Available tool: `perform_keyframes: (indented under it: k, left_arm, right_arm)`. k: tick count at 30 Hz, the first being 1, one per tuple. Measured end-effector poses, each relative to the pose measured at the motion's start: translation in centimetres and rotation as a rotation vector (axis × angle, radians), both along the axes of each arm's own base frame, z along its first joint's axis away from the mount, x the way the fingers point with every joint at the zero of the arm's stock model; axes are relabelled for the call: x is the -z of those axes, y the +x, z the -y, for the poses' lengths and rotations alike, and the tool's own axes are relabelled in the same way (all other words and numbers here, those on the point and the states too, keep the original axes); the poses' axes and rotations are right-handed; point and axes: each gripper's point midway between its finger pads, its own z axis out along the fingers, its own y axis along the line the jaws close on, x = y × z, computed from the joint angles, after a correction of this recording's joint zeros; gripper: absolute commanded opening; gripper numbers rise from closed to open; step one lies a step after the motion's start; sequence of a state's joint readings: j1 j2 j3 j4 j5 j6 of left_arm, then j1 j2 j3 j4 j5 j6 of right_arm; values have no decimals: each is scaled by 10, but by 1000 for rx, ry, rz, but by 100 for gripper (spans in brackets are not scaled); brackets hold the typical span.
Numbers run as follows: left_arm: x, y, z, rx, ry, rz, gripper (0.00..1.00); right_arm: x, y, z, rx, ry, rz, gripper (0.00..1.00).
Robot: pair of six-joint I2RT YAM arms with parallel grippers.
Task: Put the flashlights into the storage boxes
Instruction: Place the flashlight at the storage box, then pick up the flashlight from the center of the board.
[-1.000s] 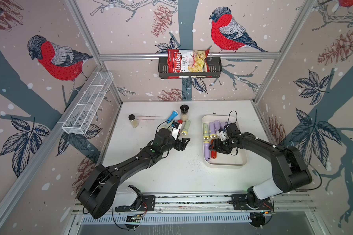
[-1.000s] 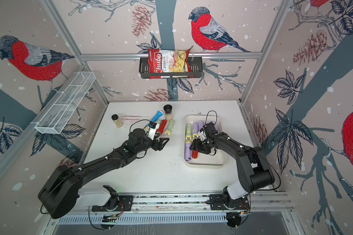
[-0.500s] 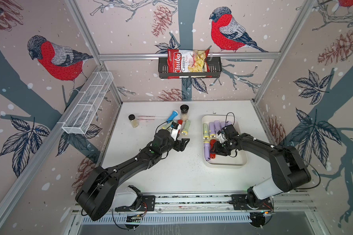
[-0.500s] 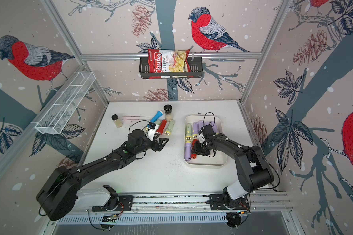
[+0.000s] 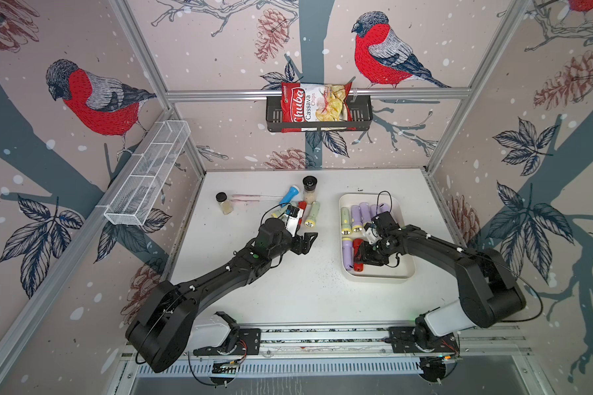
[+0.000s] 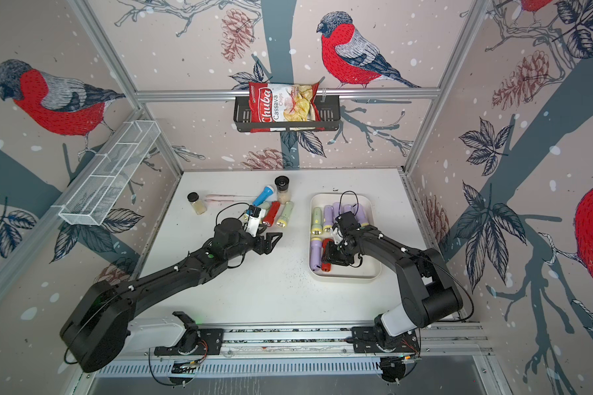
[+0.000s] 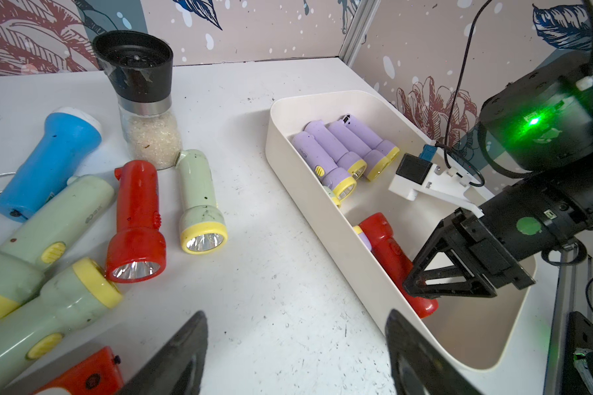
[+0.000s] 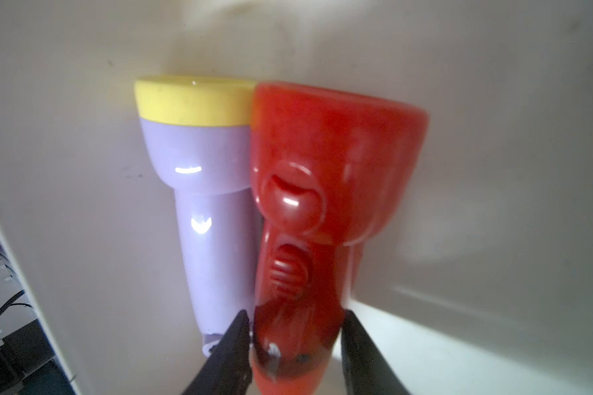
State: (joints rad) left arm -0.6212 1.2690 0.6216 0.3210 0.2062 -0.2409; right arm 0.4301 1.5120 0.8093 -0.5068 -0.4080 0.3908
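Observation:
The cream storage box [image 5: 392,272] stands on the right of the table and holds several lilac flashlights [image 5: 365,212] and a pale green one [image 5: 345,220]. A red flashlight [image 8: 322,171] lies in the box against a lilac one [image 8: 206,191]. My right gripper [image 8: 293,318] is shut on the red flashlight's handle, low inside the box [image 6: 356,270]. Blue [image 7: 48,160], red [image 7: 137,219] and pale green [image 7: 199,198] flashlights lie loose on the table left of the box. My left gripper [image 5: 308,239] hangs open over bare table between them and the box, holding nothing.
A tall black-capped grinder jar [image 5: 310,189] stands by the loose flashlights, with a small jar [image 5: 224,203] and a thin pink stick [image 5: 250,197] further left. A wire-mesh basket [image 5: 148,174] hangs on the left wall. A black basket with a chips bag [image 5: 319,113] hangs at the back.
My right gripper's jaws have drawn in against the red flashlight inside the box, and the wrist has shifted slightly. The left arm has stayed where it was.

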Motion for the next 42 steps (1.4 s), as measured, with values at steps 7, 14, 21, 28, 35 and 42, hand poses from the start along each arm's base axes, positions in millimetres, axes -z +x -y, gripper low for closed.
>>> perform_keyframes:
  k: [7,14,21,28,35,42]
  left_arm:
    - [1,-1,-2,-12,-4,-19,80]
    - [-9,2,-6,-48,-10,-39,81]
    - [-8,19,-35,-170,-17,-108,81]
    - [-4,31,-69,-296,-17,-203,78]
    - [6,38,-99,-409,5,-294,77]
    - [31,46,-129,-552,24,-446,76]
  right_arm:
    - [-12,5,0,3,-6,33,62]
    - [-52,27,-2,17,-13,160,63]
    - [-103,40,-18,-12,-17,365,64]
    - [-139,46,-43,-38,55,539,64]
    - [-156,40,-75,-123,126,633,64]
    - [-151,47,-88,-151,114,650,64]
